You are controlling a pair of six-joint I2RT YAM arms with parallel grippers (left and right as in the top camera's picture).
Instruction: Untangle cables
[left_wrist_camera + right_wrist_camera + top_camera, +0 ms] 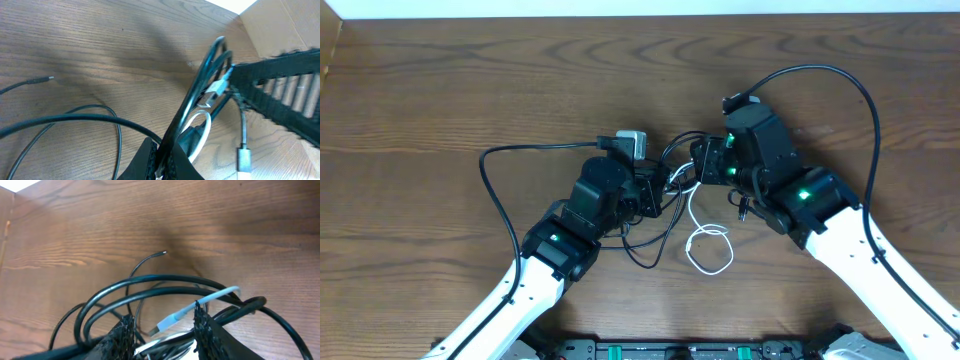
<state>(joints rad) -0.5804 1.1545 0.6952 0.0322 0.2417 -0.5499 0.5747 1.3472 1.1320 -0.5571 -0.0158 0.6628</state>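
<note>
Cables [667, 232] lie bunched mid-table [470, 80] overhead, between left gripper [655, 190] and right gripper [705, 165], the white cable [692, 210] trailing toward the near edge. Left wrist: jaws clamped on black strands [192, 100] rising from them. Right wrist: fingers [125, 335] apart, black loops and white cable [215, 297] passing between.

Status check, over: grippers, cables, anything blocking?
Left gripper jaws shut on black cables. Right gripper jaws open, straddling them. White cable tangled in. Nothing else in the way.
</note>
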